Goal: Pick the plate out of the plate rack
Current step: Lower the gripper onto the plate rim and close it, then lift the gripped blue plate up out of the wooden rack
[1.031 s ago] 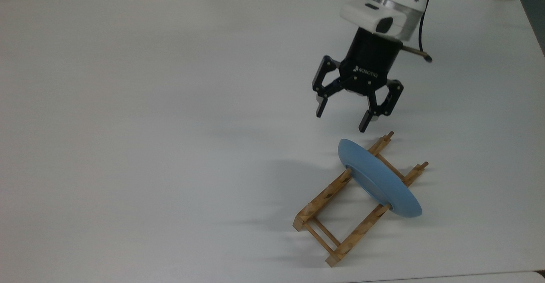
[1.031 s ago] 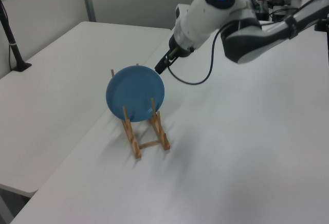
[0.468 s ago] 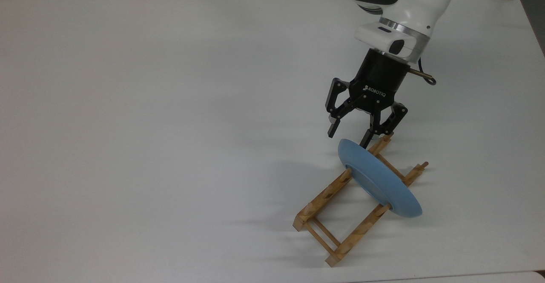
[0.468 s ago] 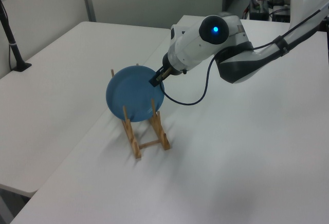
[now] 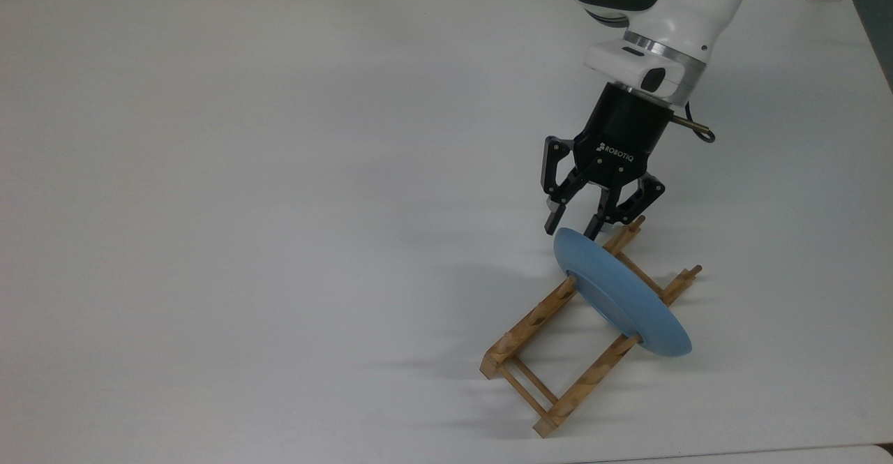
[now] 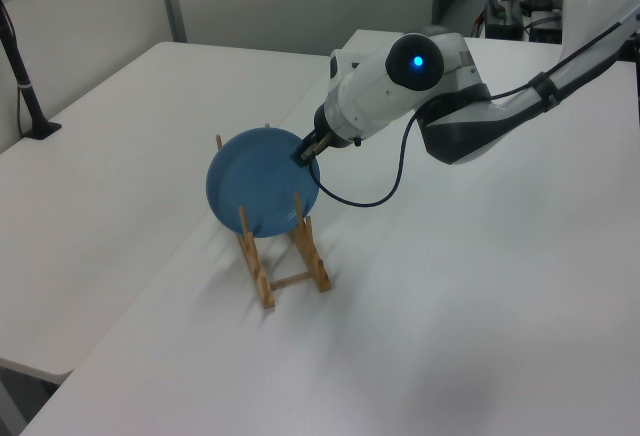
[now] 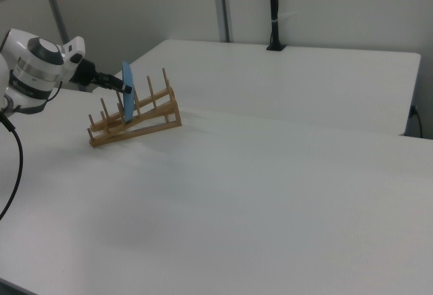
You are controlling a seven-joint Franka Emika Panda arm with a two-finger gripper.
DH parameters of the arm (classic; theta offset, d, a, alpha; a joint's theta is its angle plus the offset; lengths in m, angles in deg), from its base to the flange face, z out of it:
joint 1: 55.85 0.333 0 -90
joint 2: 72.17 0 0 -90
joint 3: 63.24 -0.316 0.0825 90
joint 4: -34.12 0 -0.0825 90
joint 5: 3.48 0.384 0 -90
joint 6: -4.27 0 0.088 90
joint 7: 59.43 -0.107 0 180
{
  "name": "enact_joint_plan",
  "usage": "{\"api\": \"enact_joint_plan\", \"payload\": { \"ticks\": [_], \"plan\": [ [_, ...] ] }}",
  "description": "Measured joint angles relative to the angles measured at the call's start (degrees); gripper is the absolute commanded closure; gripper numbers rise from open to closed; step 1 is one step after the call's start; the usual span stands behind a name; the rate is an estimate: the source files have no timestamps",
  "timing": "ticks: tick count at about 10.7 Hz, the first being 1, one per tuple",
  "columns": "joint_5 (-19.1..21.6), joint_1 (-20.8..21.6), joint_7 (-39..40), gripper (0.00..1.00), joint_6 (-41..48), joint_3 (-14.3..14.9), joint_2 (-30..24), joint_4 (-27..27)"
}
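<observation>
The light-blue plate [image 5: 621, 296] stands on edge between the pegs of the wooden plate rack [image 5: 531, 319] at the lower right of the top view. My gripper [image 5: 572, 229] is at the plate's upper rim, tilted, one finger on each side of it. The fingers are still apart, so it is open, with a narrow gap around the rim. In the left view the gripper [image 6: 303, 154] meets the top right edge of the plate [image 6: 260, 184] above the rack [image 6: 285, 281]. In the right view the gripper [image 7: 125, 88] touches the thin edge-on plate [image 7: 127, 102] in the rack [image 7: 145, 124].
The white table [image 5: 279, 206] stretches wide to the top view's left of the rack. Its front edge runs just below the rack. A black post [image 7: 273, 11] stands at the far side in the right view. A cable [image 6: 385, 181] loops from the wrist.
My gripper came down from above the table to the plate's upper rim, and its fingers have drawn closer together around it. Plate and rack have not moved.
</observation>
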Motion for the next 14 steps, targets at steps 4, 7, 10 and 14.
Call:
{"api": "enact_joint_plan", "payload": {
  "ticks": [4,7,10,14],
  "plan": [
    [-2.2,0.0,-0.1,0.82,0.0,0.0,0.3,-0.3],
    [-3.6,0.0,-0.2,0.98,0.0,0.0,0.4,-0.3],
    [-4.6,0.0,-0.2,1.00,0.0,0.0,0.4,-0.4],
    [-7.2,0.2,-0.2,1.00,0.2,0.0,0.4,-0.4]
  ]
}}
